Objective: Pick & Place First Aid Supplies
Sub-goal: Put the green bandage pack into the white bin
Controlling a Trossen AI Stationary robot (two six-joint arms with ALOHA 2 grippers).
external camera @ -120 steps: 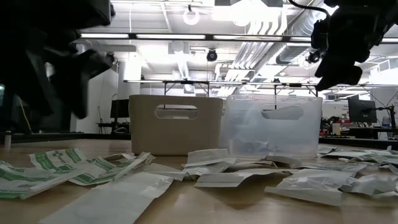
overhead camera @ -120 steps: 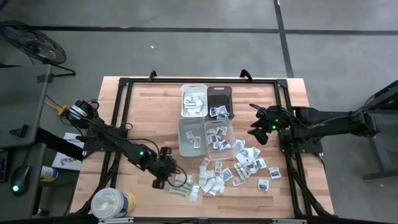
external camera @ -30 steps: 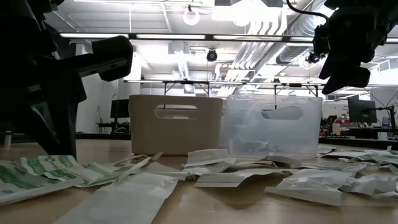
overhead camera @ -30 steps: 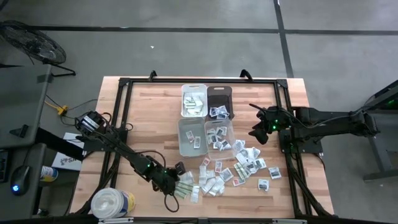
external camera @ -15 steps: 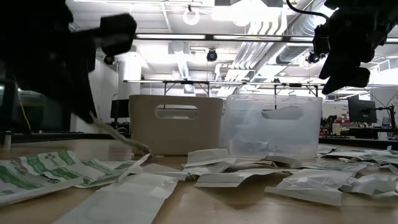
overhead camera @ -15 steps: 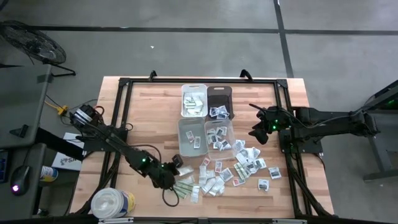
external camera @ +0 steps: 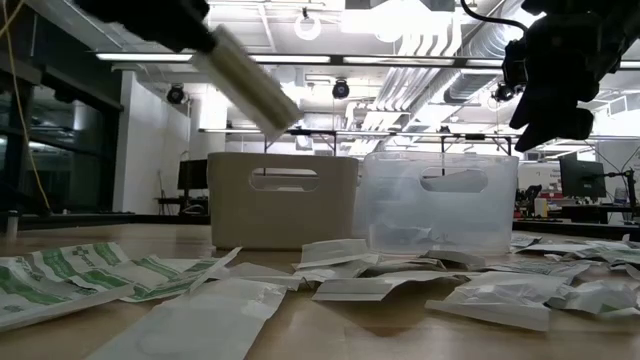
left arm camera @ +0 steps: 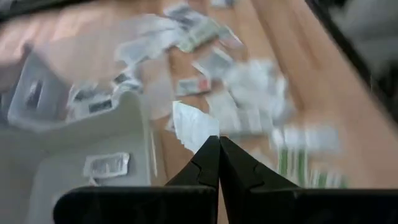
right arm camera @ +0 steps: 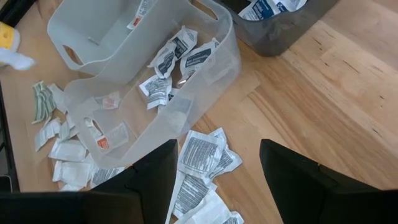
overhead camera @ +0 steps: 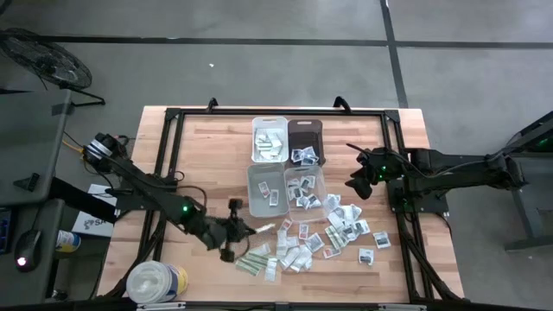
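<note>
A single white paper packet (left arm camera: 194,126) hangs pinched at the tips of the left gripper (overhead camera: 241,230), lifted clear of the table (overhead camera: 207,164) and held just in front of the clear bins, beside the loose heap; the jaws are clamped tight together on the packet's edge, as the left wrist view shows, and in the low view the packet (external camera: 247,83) slants high in the air above the white-looking bin (external camera: 283,199); the rest of the first aid supplies (overhead camera: 321,236) lie scattered in a heap over the front of the wooden table, white packets with dark print toward the right and a few green-striped ones (overhead camera: 252,262) at the heap's left edge; more packets already sit in the four small bins grouped at the table's middle: a clear bin (overhead camera: 264,200) and its neighbour (overhead camera: 317,179) in front, a white bin (overhead camera: 257,138) and a dark bin (overhead camera: 304,126) behind; the right gripper (overhead camera: 357,184) waits above the table's right side, near the bins and apart from the heap, its fingers (right arm camera: 149,180) spread wide and holding nothing; a big white round tub (overhead camera: 156,282) with a yellow-blue label stands at the front left corner of the table, well apart from the packets
</note>
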